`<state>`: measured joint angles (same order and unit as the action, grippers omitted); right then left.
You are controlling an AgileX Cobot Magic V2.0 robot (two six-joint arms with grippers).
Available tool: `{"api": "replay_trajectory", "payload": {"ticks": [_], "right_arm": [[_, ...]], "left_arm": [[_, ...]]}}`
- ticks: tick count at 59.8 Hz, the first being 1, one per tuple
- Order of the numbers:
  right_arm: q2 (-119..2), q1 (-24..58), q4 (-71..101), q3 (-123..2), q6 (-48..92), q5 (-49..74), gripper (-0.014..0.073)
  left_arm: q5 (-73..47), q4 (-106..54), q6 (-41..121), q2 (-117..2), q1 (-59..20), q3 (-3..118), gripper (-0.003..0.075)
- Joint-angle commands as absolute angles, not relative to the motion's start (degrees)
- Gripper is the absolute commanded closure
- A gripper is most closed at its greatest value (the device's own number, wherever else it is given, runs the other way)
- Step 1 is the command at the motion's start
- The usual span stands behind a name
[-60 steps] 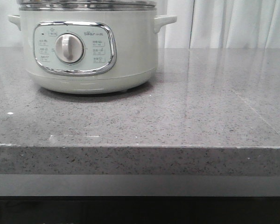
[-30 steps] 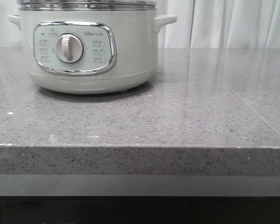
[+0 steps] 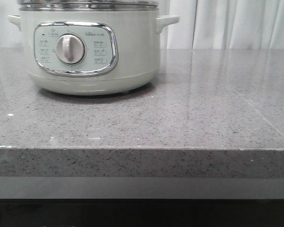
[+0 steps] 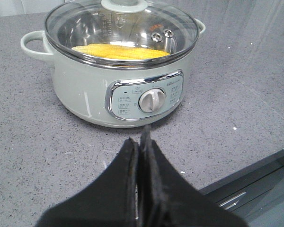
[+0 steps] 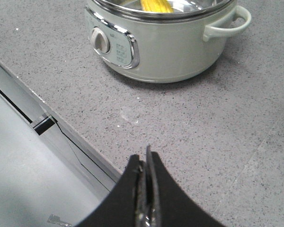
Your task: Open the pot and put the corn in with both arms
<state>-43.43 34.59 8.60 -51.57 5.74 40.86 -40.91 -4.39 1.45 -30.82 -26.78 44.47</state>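
Observation:
The pale grey-green pot (image 3: 90,52) stands at the far left of the grey stone counter, its dial facing me. It also shows in the left wrist view (image 4: 118,71) and the right wrist view (image 5: 170,42). A glass lid (image 4: 123,28) sits on its steel rim. The yellow corn (image 4: 120,51) lies inside the pot under the lid, and its tip shows in the right wrist view (image 5: 156,4). My left gripper (image 4: 142,142) is shut and empty, in front of the pot's dial. My right gripper (image 5: 144,161) is shut and empty over the counter's front edge, apart from the pot.
The grey speckled counter (image 3: 189,109) stretches right of the pot to its front edge (image 3: 142,149). White curtains (image 3: 227,23) hang behind. In the right wrist view a lower grey ledge (image 5: 23,156) lies below the counter edge.

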Motion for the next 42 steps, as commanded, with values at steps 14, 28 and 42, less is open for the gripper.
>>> {"api": "replay_trajectory", "payload": {"ticks": [14, 28, 42], "right_arm": [[-43.2, 34.6, 8.6, -53.1, 5.8, 37.3, 0.0662], [-43.2, 34.6, 8.6, -53.1, 5.8, 37.2, 0.0662], [-43.2, 34.6, 8.6, -53.1, 5.8, 37.2, 0.0662]], "left_arm": [[-33.1, -2.1, 1.4, -29.7, -26.6, 44.3, 0.0741], [-17.0, -0.4, 1.4, -19.0, -14.3, 27.5, 0.0741], [-5.7, -5.2, 1.4, -4.8, -5.5, 8.5, 0.0741]]}}
